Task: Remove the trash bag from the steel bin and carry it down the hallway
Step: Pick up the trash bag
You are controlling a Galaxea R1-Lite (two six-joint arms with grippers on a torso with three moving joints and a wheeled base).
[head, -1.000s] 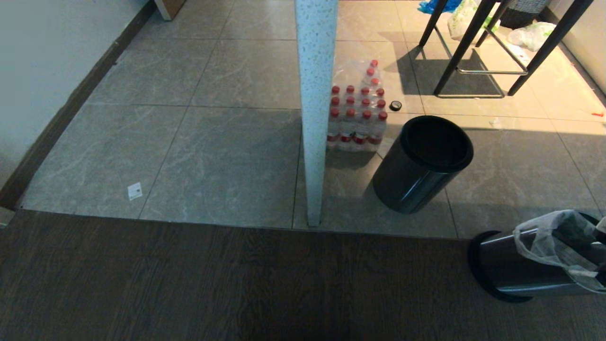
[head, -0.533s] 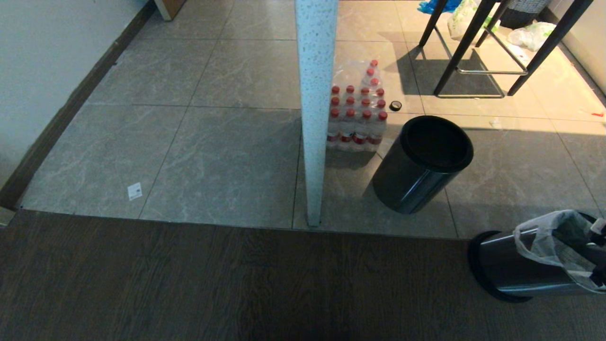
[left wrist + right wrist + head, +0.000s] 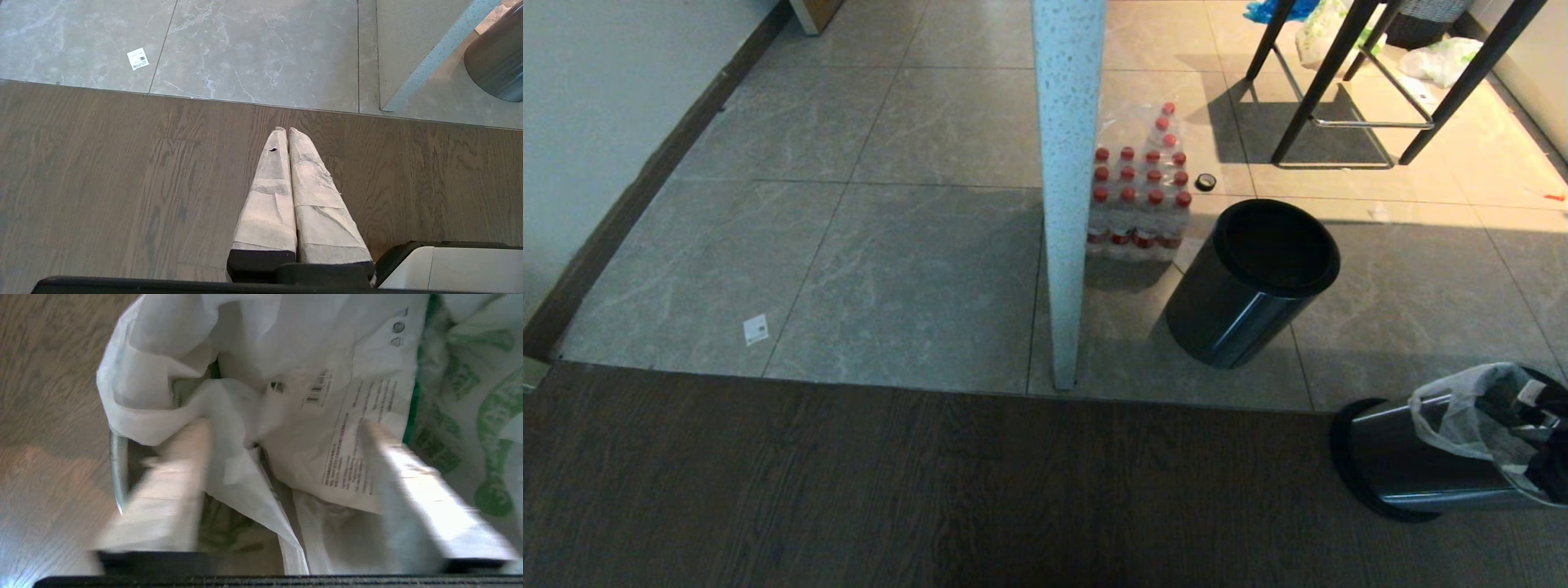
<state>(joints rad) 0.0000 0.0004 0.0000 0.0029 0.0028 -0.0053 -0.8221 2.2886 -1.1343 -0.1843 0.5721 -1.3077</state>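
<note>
The steel bin stands on dark wood floor at the lower right of the head view, partly cut off by the picture's edge. The trash bag, thin white plastic with green print, lines it and folds over its rim. My right gripper reaches into the bin's mouth. In the right wrist view that gripper is open, its fingers standing on both sides of bunched folds of the trash bag. My left gripper is shut and empty, parked over the wood floor.
A second, darker bin stands empty on the tiles, next to a wrapped pack of red-capped bottles and a white speckled post. Black stool legs and loose bags are at the back right. A wall with dark baseboard runs along the left.
My right gripper has come in from the picture's right edge and sunk deeper into the bag's mouth. The bin, the bag and the left arm have not moved.
</note>
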